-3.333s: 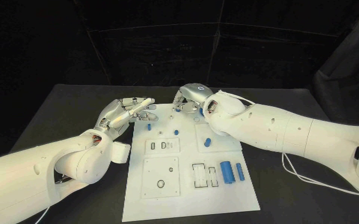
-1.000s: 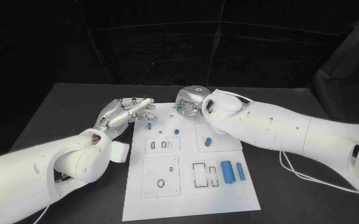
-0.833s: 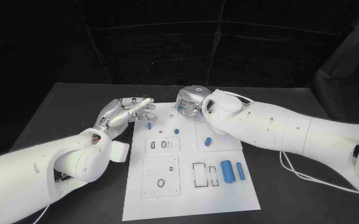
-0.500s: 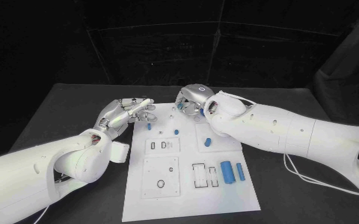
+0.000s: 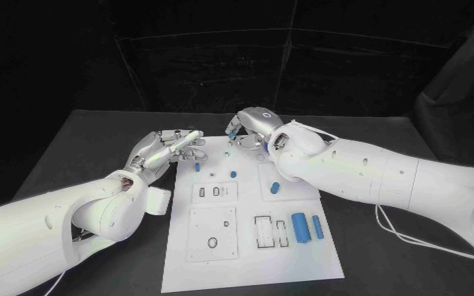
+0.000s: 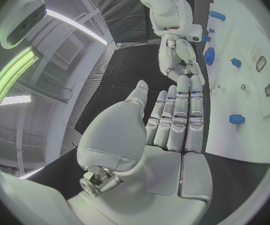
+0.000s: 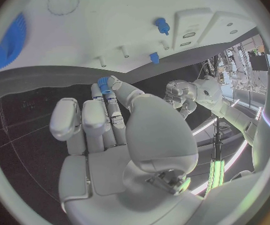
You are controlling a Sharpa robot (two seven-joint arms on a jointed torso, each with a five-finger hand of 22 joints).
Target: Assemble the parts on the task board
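The white task board [image 5: 247,248] lies in the middle of the table. My right hand [image 5: 249,129] hovers over the board's far edge and pinches a small blue part [image 7: 102,84] between thumb and fingertips; another blue part [image 5: 231,133] peeks out below the hand. My left hand [image 5: 166,148] is at the board's far left corner, fingers straight and side by side, thumb apart, holding nothing; the left wrist view shows the left hand [image 6: 172,120] facing the right hand [image 6: 179,55]. Two small blue pegs [image 5: 196,168] [image 5: 233,173] stand in the board near both hands.
An oblong blue part [image 5: 274,187] lies mid-board. Two blue cylinders [image 5: 299,227] [image 5: 317,226] lie side by side at the board's right edge, next to rectangular slots [image 5: 263,231]. A round blue disc [image 7: 9,42] shows in the right wrist view. Black table [image 5: 89,152] surrounds the board.
My right hand has lifted a little from the board's far edge and tipped back, carrying the small blue part. The left hand has stayed where it was.
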